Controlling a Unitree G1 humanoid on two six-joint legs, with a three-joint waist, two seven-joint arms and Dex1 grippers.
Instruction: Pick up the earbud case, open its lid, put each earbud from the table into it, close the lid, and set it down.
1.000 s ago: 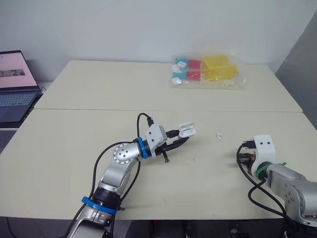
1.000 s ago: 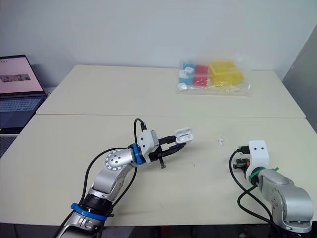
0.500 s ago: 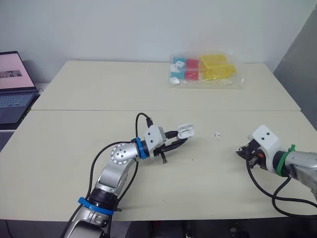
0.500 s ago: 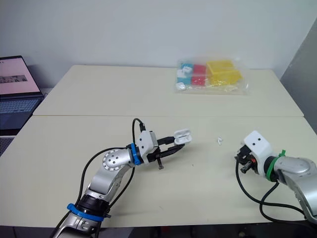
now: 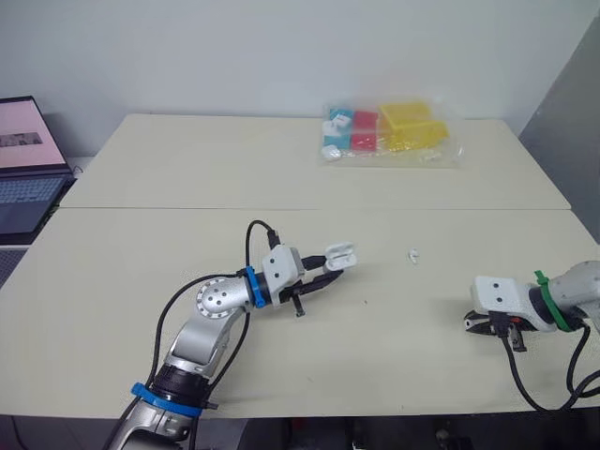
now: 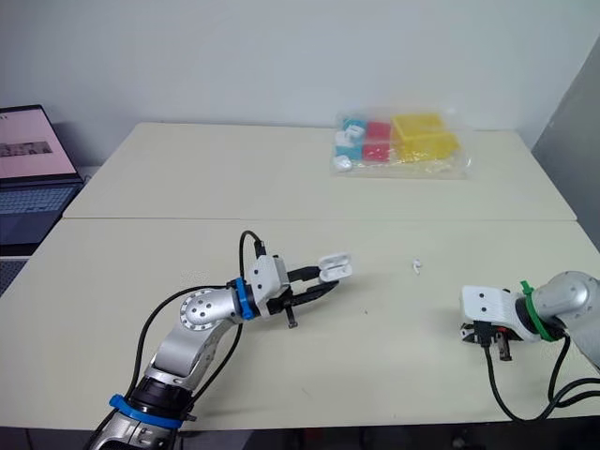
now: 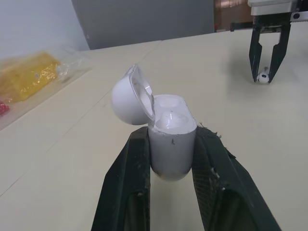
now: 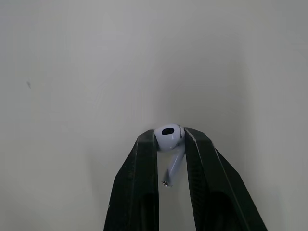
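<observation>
Setting: robotics test lab, office-type room. Evidence: two pale worktops (image 5: pixel 141 272) pushed together along a straight seam. Plain white wall (image 5: pixel 281 47) behind at 12 o'clock. Open laptop (image 5: pixel 23 159) with a lit screen beside the worktops at 10 o'clock. Clear bag of coloured plastic boxes (image 5: pixel 389 134) at 1 o'clock. Grey panel (image 5: pixel 572 112) at 2 o'clock.

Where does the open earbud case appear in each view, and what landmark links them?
Left eye view: earbud case mid-table, held in the left jaws.
Right eye view: earbud case mid-table, same grip.
Left wrist view: earbud case between the jaws, lid open.
Shared landmark: bag of coloured blocks.
</observation>
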